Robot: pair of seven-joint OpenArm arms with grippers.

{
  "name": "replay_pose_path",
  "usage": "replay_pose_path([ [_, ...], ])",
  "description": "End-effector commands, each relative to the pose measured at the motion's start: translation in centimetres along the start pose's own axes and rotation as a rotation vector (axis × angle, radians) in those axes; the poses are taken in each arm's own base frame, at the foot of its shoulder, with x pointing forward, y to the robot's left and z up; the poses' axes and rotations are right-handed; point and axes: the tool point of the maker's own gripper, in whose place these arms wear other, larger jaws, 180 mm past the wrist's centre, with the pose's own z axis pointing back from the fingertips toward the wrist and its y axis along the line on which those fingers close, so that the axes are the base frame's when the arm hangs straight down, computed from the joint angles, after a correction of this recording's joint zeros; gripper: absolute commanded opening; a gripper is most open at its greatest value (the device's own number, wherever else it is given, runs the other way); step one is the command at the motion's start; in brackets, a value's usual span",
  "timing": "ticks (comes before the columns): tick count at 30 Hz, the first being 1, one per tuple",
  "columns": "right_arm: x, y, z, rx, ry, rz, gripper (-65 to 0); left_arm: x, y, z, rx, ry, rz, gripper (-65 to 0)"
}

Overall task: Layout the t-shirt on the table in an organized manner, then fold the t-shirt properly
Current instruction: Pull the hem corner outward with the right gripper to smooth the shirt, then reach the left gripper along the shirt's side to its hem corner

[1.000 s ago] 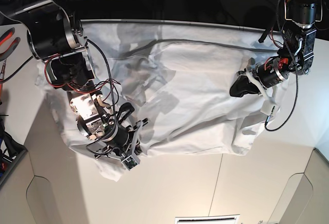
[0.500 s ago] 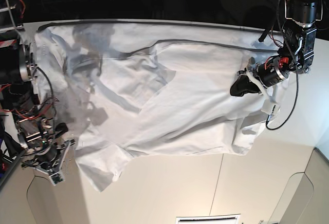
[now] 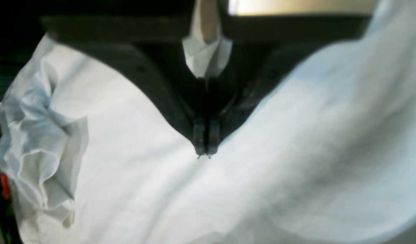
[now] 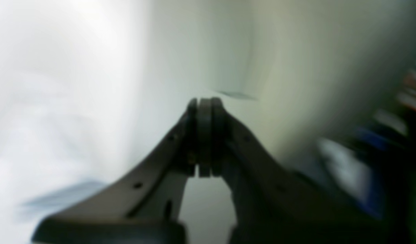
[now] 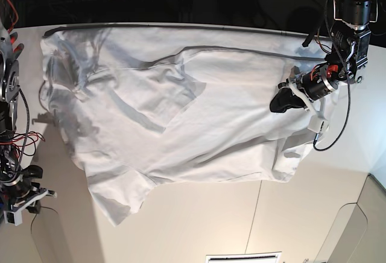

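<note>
White and soft, the big wrinkled cotton t-shirt point(image 5: 181, 106) lay spread over the wide, smooth off-white table point(image 5: 241, 221). It was bumpy, with many folds. One loose part hung down toward the near edge of the table, and a dark line ran along the far side of the cloth.

The left gripper point(image 5: 282, 102), black with a white frame, sat on the cloth at one end of the shirt. Its jaws were squeezed tight together. In the left wrist view the two dark tips of the left gripper point(image 3: 204, 149) met right at the cloth, and white fabric spread out on both sides of them and below them. I could not tell if a pinch of cloth was caught between them. A crumpled, ruffled bit of the shirt point(image 3: 42, 149) lay off to one side of the jaws.

The right gripper point(image 5: 24, 199) was well apart from the shirt, past its other end, near the edge of the table. In the blurry right wrist view the right gripper point(image 4: 204, 105) had its jaws clenched shut with nothing between them. Pale cloth showed only as a blur off to one side of those jaws.
</note>
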Motion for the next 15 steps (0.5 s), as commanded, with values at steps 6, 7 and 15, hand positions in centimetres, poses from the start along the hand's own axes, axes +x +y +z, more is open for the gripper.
replay_pose_path([
  [6,1.5,7.7,0.7,0.239,-0.092,-0.046,-65.0,1.7,-0.3,0.3,-0.016,-0.049,0.036,-65.0],
  [7,0.6,9.1,0.9,0.264,-0.082,-0.062,-65.0,2.4,-0.7,0.3,-0.027,-0.069,0.031,-65.0],
  [15,-6.0,18.6,4.7,0.424,-0.043,-0.174,-65.0,8.6,-6.3,1.6,-0.116,-0.135,-0.201,-42.3],
])
